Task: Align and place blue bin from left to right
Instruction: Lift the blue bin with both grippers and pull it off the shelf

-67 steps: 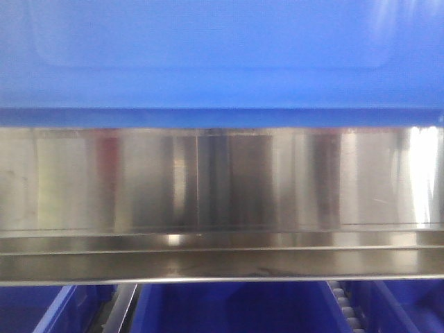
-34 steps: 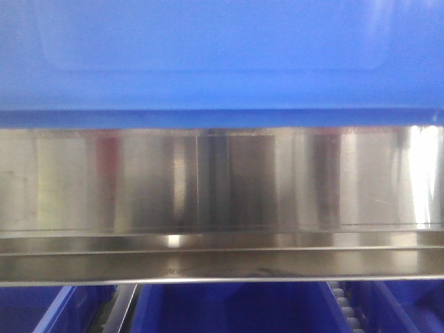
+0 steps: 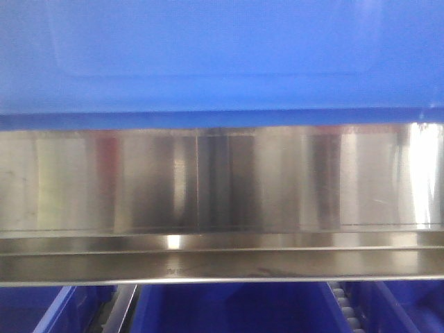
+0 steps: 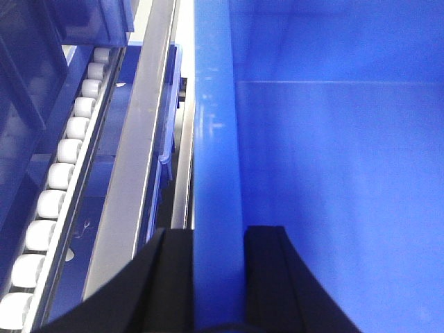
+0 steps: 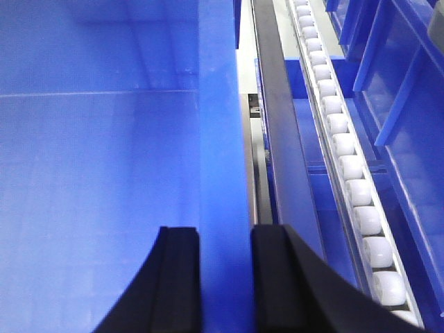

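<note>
The blue bin [image 3: 222, 55] fills the top of the front view, its flat side panel above a steel shelf front. In the left wrist view my left gripper [image 4: 218, 239] is shut on the bin's left wall rim [image 4: 216, 139], one black finger outside, one inside the bin. In the right wrist view my right gripper [image 5: 225, 239] is shut on the bin's right wall rim [image 5: 222, 139] the same way. The bin's inside [image 5: 97, 173] looks empty.
A polished steel shelf front [image 3: 222, 180] and rail [image 3: 222, 263] span the front view, with darker blue tubs [image 3: 229, 309] below. Roller tracks of white wheels run left of the bin [image 4: 62, 166] and right of it [image 5: 347, 159], beside steel rails.
The bin's side panel has shifted slightly to the right in the front view. The shelf and lower tubs look the same.
</note>
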### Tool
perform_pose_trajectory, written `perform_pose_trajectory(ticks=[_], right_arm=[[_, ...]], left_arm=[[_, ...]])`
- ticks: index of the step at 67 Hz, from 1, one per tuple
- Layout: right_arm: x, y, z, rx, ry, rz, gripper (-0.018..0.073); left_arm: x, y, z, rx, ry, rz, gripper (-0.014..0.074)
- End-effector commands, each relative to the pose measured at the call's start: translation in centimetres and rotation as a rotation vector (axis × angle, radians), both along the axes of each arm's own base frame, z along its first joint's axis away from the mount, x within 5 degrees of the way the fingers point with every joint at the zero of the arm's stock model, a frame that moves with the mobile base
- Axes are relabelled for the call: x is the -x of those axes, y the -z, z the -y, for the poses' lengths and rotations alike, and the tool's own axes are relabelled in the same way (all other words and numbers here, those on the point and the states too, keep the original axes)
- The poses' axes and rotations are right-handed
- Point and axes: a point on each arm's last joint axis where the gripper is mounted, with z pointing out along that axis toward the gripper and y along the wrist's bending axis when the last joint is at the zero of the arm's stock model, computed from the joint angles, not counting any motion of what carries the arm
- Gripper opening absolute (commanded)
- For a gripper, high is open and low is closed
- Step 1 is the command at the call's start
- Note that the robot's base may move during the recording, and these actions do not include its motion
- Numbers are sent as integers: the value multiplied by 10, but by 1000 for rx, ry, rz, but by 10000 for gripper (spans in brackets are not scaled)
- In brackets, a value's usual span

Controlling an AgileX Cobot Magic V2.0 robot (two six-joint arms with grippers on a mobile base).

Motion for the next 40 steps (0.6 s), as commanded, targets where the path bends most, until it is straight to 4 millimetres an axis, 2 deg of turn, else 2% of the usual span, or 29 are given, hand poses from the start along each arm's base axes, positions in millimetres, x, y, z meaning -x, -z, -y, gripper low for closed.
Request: perform_pose_trajectory(ticks=[1, 40], right_arm=[[1, -16, -4, -82, -66, 109, -81], [1, -16, -4, -82, -66, 109, -81]], left_arm=[[3, -13, 7, 67, 77, 83, -111], [3, -13, 7, 67, 77, 83, -111]])
